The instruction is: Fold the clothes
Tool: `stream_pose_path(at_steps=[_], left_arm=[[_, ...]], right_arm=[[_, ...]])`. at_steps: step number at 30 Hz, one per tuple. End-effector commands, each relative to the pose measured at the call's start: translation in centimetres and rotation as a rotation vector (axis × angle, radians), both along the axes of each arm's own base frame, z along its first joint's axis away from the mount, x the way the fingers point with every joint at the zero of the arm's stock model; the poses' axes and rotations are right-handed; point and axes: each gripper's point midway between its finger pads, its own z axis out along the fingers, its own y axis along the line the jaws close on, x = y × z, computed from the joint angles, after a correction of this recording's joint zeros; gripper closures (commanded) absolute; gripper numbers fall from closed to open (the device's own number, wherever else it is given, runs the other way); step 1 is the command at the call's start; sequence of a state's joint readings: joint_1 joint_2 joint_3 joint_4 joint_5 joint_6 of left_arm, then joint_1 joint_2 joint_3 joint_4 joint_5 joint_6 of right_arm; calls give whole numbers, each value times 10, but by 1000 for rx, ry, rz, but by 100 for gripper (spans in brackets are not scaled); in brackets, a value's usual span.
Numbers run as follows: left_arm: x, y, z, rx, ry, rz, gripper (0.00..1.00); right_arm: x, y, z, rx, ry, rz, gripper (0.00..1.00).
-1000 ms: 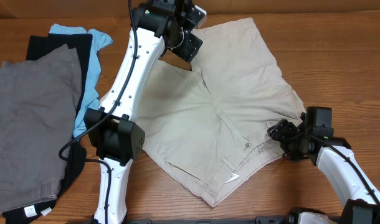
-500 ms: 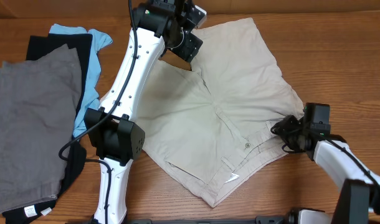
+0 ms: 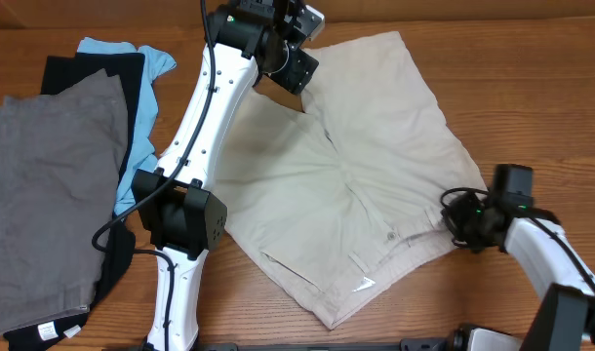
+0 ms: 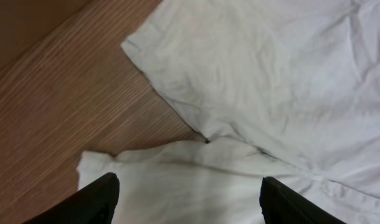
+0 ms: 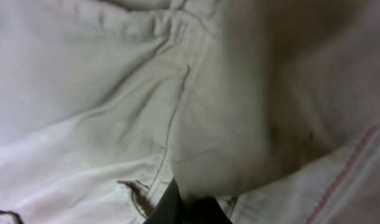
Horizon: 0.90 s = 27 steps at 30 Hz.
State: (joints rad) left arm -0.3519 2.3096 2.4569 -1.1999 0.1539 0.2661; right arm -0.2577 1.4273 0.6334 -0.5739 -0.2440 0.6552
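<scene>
One pair of shorts (image 3: 376, 146): spread flat on table (image 3: 532, 88).
Left claw (image 4: 189, 200): spread, above leg hems (image 4: 171, 118).
Right claw (image 3: 460, 216): pinching waistband (image 3: 413, 249).

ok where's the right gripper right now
In the overhead view the right gripper sits low on the right, pinching the waistband end of the beige shorts.

1. Pale beige shorts (image 3: 376, 146): one pair.
2. Grey shorts (image 3: 44, 195): one pair.
3. Black garment (image 3: 83, 70): one.
4. Light blue garment (image 3: 159, 62): one.
5. Wooden table (image 3: 532, 78): one.
6. My arms: two, each with one two-finger gripper, counted as my left gripper (image 4: 190, 196) and my right gripper (image 3: 456, 215).
</scene>
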Motion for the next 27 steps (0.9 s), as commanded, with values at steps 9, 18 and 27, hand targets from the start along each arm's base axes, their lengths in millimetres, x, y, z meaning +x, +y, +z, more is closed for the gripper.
stream_pose_path(at_steps=[9, 18, 27], left_arm=[[25, -24, 12, -65, -127, -89, 21], [41, -87, -65, -96, -123, -219, 20], [30, -125, -140, -69, -56, -282, 30]], right_arm=[[-9, -38, 39, -39, 5, -11, 93], [-5, -26, 56, 23, -14, 51, 5], [-4, -27, 65, 22, -11, 67, 6]])
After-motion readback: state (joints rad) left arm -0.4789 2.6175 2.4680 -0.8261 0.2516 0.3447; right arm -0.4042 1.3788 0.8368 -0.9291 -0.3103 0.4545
